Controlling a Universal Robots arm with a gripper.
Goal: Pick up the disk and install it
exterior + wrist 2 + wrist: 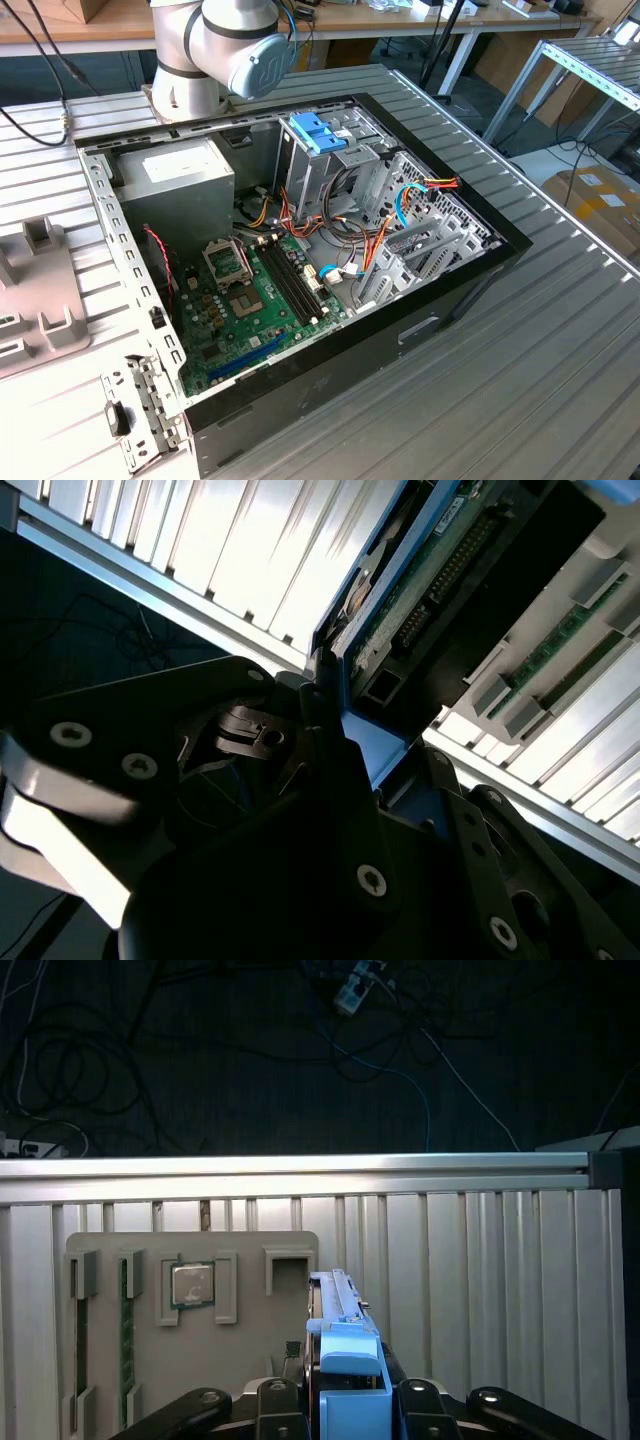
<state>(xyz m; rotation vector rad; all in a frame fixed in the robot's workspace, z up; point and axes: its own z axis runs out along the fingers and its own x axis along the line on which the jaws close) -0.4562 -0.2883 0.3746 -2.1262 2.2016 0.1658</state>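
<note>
My gripper (350,1405) is closed on the disk (345,1345). My 2 fingers (280,1400) clamp its flat sides, and it stands on edge between them, with the blue tab of its carrier just above my fingertips in the first wrist view. In the second wrist view the disk (430,575) shows its green circuit-board face, and its blue frame runs down into my grip (385,750).

The disk is at the side of the grey tray (250,1350), which lies on the slatted metal table (480,1290). I cannot tell whether disk and tray touch. The tray's pockets hold 1 square processor chip (192,1284) and 2 memory sticks (126,1340) on edge.

In the exterior view the tray (40,310) sits at the exterior view's left, near the open computer case (300,400). Inside the case lie a green motherboard (250,300), a grey power supply (175,185), bundles of coloured cables (370,240) and a pale blue latch (318,132) on top of the drive cage. The power supply carries a white label (165,165), but its print is too small to read.
</note>
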